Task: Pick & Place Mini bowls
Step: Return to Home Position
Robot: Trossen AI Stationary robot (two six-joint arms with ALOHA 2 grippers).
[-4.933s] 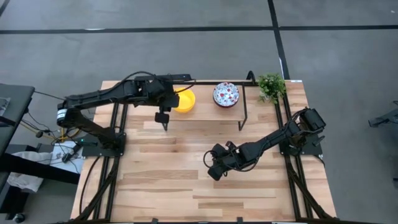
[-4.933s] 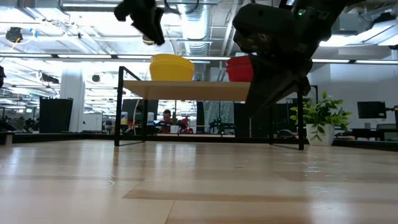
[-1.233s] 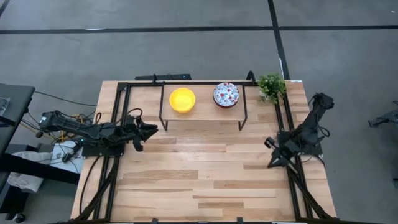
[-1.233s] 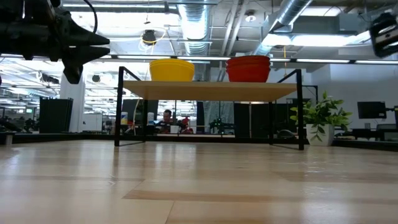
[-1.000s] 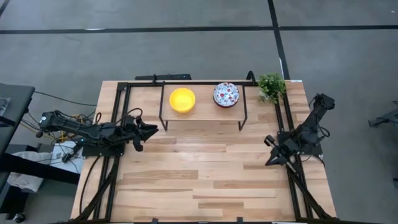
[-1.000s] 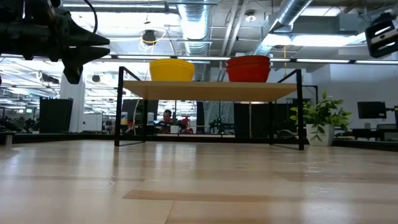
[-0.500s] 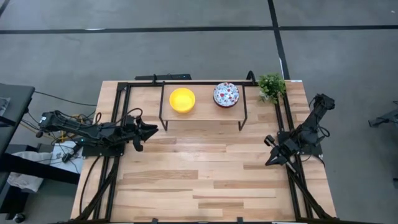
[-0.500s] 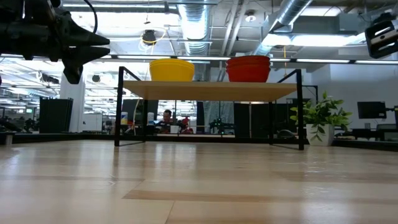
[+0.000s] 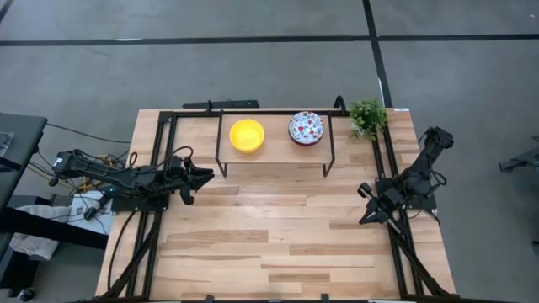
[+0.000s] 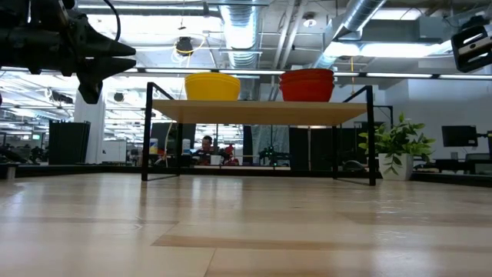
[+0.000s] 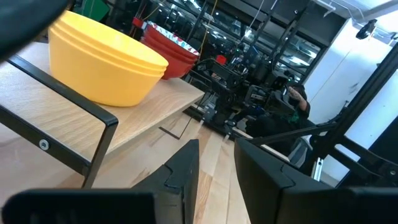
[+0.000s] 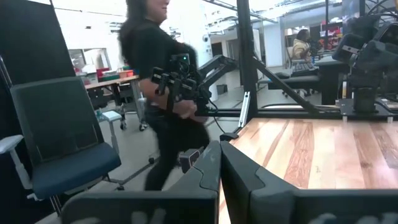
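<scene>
Left hand (image 9: 200, 177) is parked at the left edge of the worktop (image 9: 278, 240), pointing in toward the middle, its fingers a little apart with nothing between them. Right hand (image 9: 368, 215) sits over at the right edge, fingers drawn together, empty as well. Nothing has budged in the last second: both arms sit exactly where they were. Go back about five seconds, though, and it was a different scene. The left hand was up by the shelf (image 9: 278, 153) next to the yellow bowls (image 9: 247, 135), and the right hand hung over the middle of the worktop. Both have pulled right back since.

The yellow bowls stand stacked on the left half of the shelf, at the far side of the worktop. The speckled bowls (image 9: 306, 128) are stacked just to their right on the same shelf, apart from the yellow stack; seen from the side, their outsides show red. A small green plant (image 9: 367, 116) stands at the far right corner, beside the shelf's right leg. Out in the room, a person (image 12: 165, 93) in dark clothes stands by an office chair (image 12: 56, 137).
</scene>
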